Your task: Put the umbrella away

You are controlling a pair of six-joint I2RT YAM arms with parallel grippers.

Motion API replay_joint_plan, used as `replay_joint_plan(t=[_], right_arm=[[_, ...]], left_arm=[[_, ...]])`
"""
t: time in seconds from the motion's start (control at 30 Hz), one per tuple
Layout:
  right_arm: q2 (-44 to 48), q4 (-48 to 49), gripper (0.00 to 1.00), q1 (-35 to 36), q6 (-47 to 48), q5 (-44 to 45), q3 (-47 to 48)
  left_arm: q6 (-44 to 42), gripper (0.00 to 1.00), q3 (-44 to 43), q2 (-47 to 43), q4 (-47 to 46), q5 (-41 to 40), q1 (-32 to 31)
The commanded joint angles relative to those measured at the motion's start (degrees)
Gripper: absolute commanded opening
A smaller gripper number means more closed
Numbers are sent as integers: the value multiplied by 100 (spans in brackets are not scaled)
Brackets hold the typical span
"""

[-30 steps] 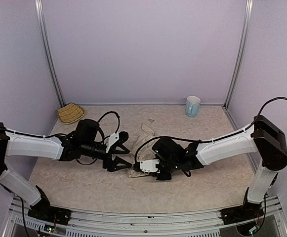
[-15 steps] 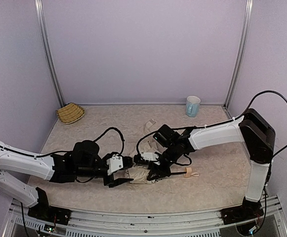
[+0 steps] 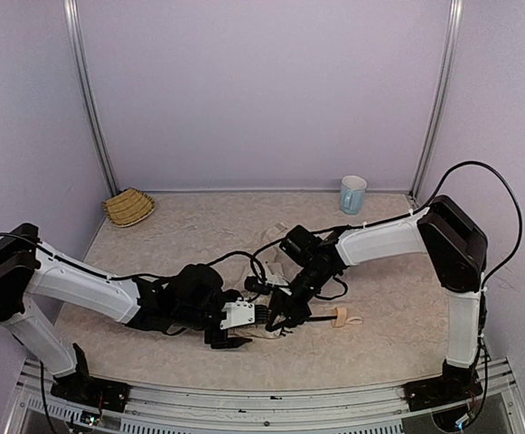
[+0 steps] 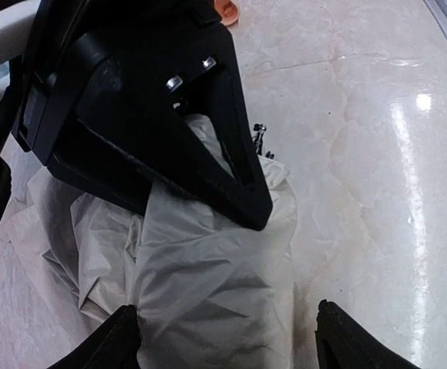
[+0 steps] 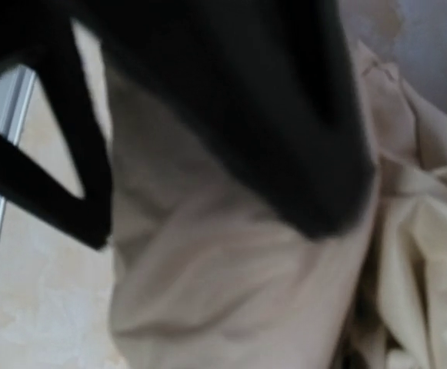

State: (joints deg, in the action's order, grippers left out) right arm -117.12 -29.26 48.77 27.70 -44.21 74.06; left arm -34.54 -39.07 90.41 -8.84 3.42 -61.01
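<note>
The marbled table [image 3: 398, 348] carries umbrella [image 4: 208, 292], basket [image 3: 128, 207], mug [image 3: 353, 193].

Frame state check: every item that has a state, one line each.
umbrella: collapsed, canopy bunched, lying on the table; not put away.
handle: flat on the table, clear of both grippers.
left gripper: open, fingers straddling the canopy.
right gripper: shut on the canopy fabric, by the look of it.
mug: upright, far right.
basket: far-left corner, untouched.
</note>
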Motion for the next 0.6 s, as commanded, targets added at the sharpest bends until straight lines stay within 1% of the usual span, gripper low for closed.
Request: replay_joint_plan(t=[0.0,0.07,0.13,0.17,0.33,0.43,0.57], right_arm=[[-619,-1155,15,84,-49,149,-361],[-509,-1029,18,18,-141,151,-379],[-358,-797,29,-90,-257,111,-405],[-269,-674,32,-139,-319,83,-436],[350,-149,44,-277,-537,-88,-587],[822,69,48,-370,-654,-133,-726],[1606,245,52,-670,-784,-448,-984]], left_arm=[[-11,73,-291,435,451,-220,192],[65,65,-429,670,670,-203,195],[156,52,-647,945,961,-201,170],[201,48,-767,1049,1132,-162,169],[449,37,-1444,1694,2067,167,269],[601,30,-1652,1994,2522,438,346],[679,26,-1631,2075,2642,542,336]])
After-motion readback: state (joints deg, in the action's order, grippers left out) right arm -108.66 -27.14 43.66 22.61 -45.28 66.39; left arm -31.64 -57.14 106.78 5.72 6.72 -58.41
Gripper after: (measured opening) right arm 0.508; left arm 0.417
